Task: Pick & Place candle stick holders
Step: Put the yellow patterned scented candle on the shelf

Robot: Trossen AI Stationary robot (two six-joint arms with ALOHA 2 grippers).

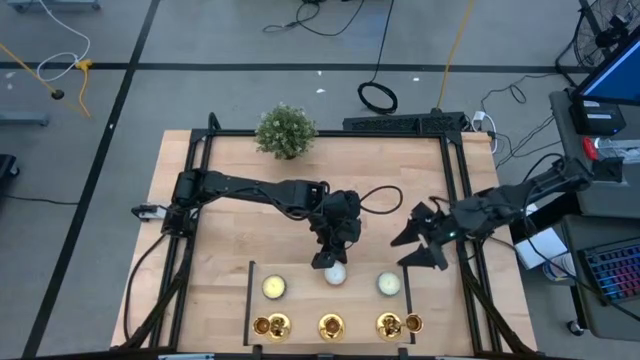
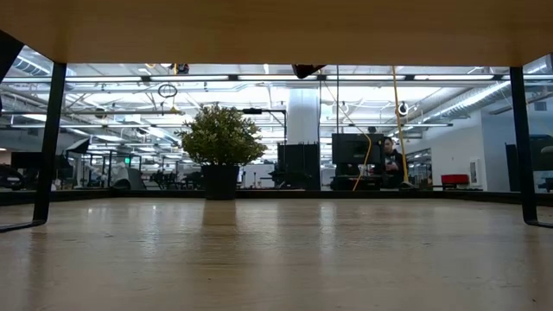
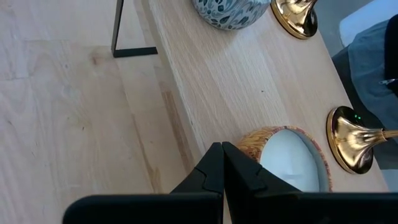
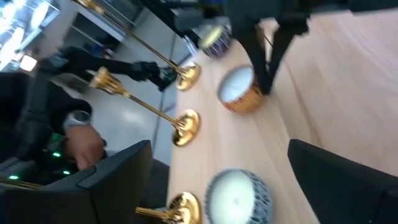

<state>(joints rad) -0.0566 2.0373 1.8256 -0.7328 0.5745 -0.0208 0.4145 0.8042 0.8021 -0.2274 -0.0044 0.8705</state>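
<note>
Three gold candle stick holders (image 1: 271, 325) (image 1: 331, 325) (image 1: 390, 323) stand on their round bases in a row along the near side of a low wooden shelf (image 1: 300, 300). Two of them show in the left wrist view (image 3: 351, 146) (image 3: 297, 15), three in the right wrist view (image 4: 186, 127). My left gripper (image 1: 333, 256) is shut, pointing slantwise down beside the middle candle (image 3: 292, 158). My right gripper (image 1: 425, 245) hangs open above the table, to the right of the shelf, with nothing between its fingers (image 4: 118, 180). My left gripper's shut fingertips (image 3: 222, 152) stand at the far side of the middle candle's patterned wall (image 3: 264, 135), coming slantwise from above and from the table's far side. I cannot tell whether they touch it. The candle stands upright on the shelf.
Three candles stand on the shelf behind the holders: left (image 1: 274, 287), middle (image 1: 335, 273), right (image 1: 389, 284). A bushy potted plant (image 1: 285, 130) stands at the far edge. Black frame posts (image 1: 447, 170) line both table sides. A person's hand (image 4: 81, 144) shows beyond the near edge.
</note>
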